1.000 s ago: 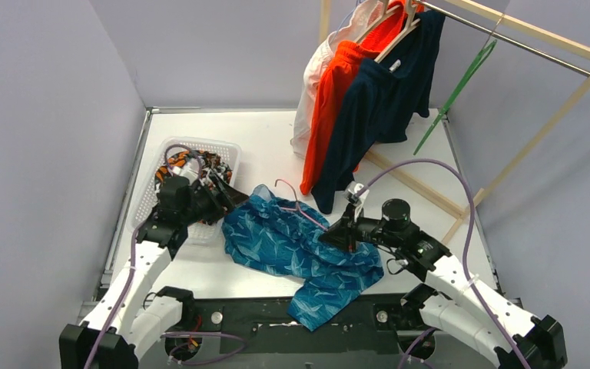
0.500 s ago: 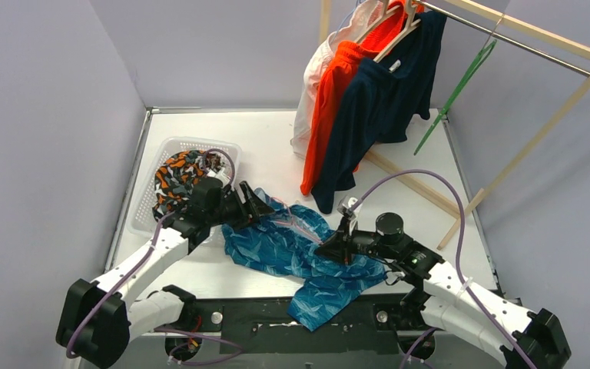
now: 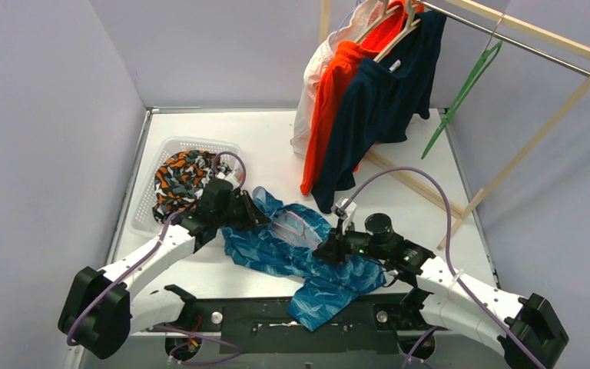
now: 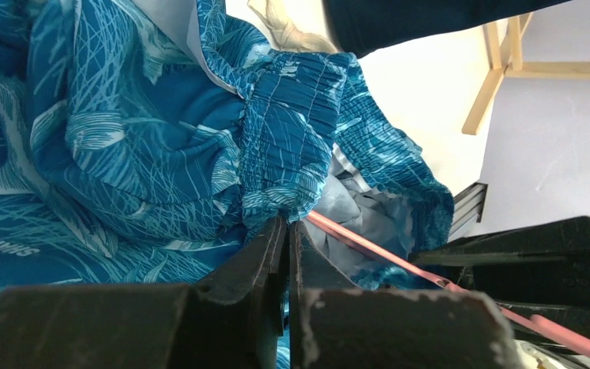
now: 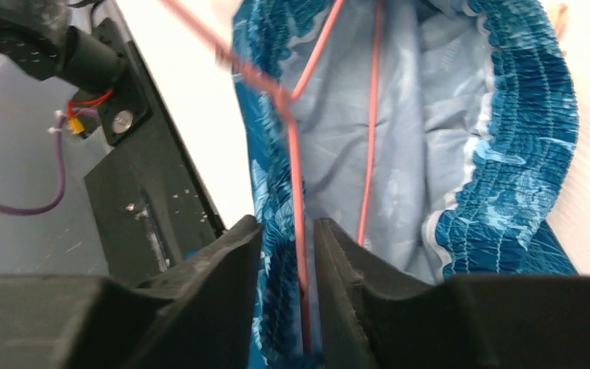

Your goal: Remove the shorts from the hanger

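The teal-blue shorts are spread just right of the basket; their waistband is clamped by the left gripper; the pink hanger is straddled by the parted right gripper.

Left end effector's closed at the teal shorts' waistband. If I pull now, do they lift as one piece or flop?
Probably floppy: the teal shorts lie crumpled in folds, so they should drape and trail. The gathered waistband likely stretches before anything follows. The thin pink hanger inside may snag and come along.
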